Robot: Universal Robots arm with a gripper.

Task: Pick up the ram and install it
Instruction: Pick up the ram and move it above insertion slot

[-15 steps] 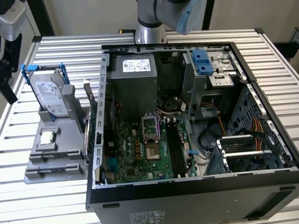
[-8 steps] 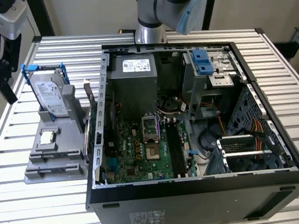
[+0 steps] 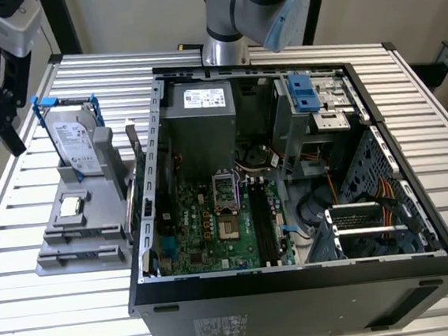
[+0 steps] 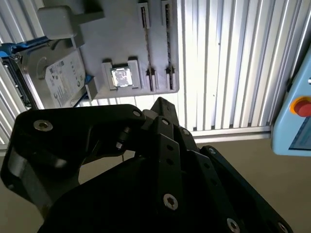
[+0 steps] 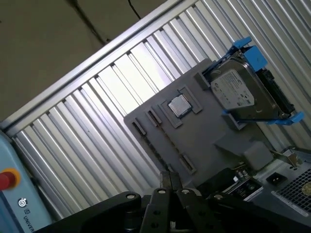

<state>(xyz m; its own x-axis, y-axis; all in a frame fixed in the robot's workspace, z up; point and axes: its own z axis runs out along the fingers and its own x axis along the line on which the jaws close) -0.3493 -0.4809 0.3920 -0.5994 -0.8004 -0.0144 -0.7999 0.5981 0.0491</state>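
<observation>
There's the ram (image 3: 136,149): thin sticks, lying lengthwise in the long slotted holders at the front end of the grey fixture (image 3: 63,231).

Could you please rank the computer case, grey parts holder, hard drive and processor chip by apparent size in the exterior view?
Largest to smallest:
1. computer case
2. grey parts holder
3. hard drive in its blue bracket
4. processor chip
The gaps are wide, so camera distance should not change the order.
</observation>
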